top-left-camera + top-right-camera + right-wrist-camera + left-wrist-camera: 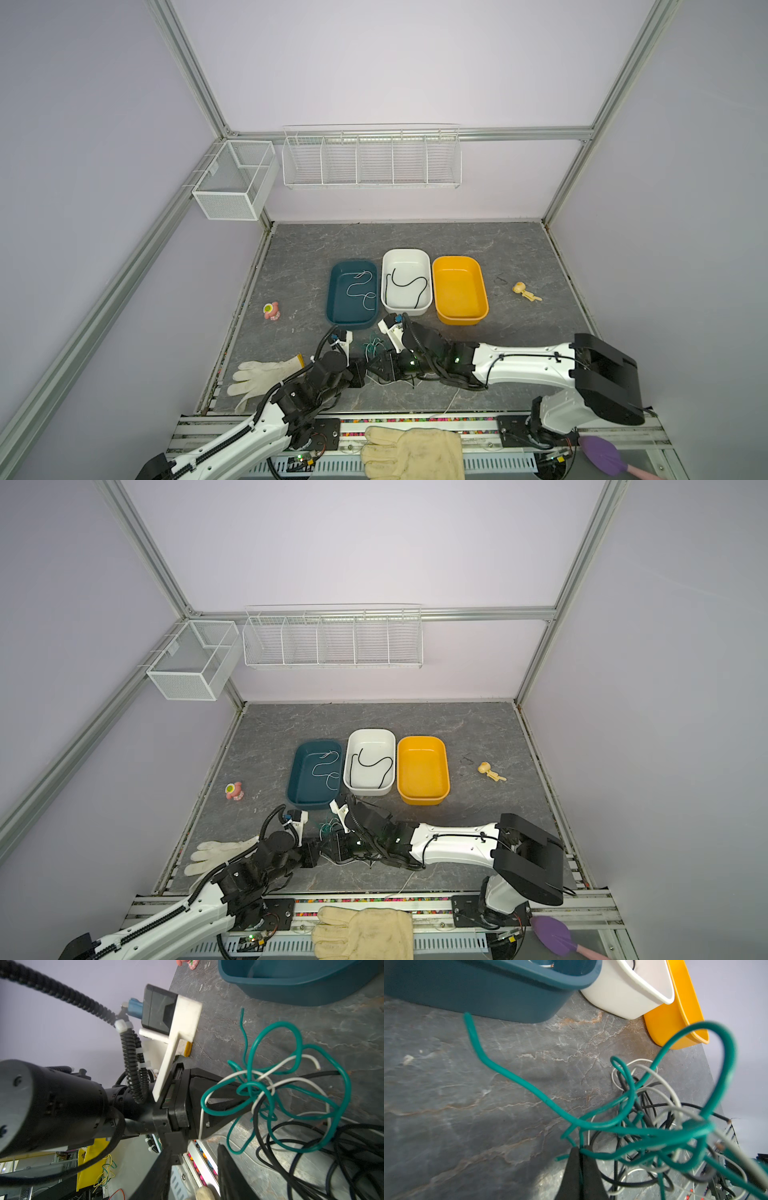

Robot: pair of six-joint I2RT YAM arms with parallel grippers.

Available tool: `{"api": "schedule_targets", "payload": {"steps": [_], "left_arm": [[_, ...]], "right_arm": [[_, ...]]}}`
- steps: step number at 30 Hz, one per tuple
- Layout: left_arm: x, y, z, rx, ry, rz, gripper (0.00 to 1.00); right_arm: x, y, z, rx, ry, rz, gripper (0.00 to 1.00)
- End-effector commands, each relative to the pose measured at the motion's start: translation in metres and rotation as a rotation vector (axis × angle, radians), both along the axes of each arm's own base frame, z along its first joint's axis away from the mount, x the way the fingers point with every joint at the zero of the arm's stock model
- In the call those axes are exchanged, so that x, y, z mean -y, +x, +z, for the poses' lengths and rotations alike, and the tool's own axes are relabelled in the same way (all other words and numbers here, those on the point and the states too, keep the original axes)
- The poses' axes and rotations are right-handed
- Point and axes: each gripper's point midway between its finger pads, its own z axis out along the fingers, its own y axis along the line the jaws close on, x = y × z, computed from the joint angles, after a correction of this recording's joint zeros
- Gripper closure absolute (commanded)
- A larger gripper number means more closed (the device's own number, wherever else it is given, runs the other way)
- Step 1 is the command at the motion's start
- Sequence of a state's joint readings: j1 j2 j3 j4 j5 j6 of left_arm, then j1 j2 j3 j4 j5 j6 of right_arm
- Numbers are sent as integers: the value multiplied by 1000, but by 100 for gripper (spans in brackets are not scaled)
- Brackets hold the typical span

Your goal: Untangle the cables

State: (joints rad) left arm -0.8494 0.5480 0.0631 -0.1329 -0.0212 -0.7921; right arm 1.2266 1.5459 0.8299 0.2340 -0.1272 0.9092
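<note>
Pale lilac walls (395, 62), aluminium frame posts (189, 70), a white wire rack (372, 166) and mesh basket (232, 185) hung above a grey marble-look tabletop (316, 241).

Pair of arms: white shells (523, 374), black joint housings (606, 374), ribbed black conduit (83, 1002), white zip ties (122, 1025), white camera bracket (187, 1020), green status lights (457, 359), tapered black fingers (572, 1169).

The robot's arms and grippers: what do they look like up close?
The left arm and right arm have white shells with black joints. A ribbed black conduit runs along the left one, and a white bracket carries its wrist camera. The left gripper and right gripper have black tapering fingers. Small green lights glow on the right arm.
</note>
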Motion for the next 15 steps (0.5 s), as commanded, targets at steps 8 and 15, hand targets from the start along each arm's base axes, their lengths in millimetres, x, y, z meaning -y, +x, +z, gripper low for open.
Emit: {"api": "schedule_targets", "payload": {"steps": [8, 15], "left_arm": [[2, -1, 1, 8, -14, -11, 100], [3, -2, 1, 10, -20, -16, 100]], "right_arm": [[-11, 9, -8, -7, 3, -43, 64], [-19, 12, -14, -13, 5, -46, 69]]}}
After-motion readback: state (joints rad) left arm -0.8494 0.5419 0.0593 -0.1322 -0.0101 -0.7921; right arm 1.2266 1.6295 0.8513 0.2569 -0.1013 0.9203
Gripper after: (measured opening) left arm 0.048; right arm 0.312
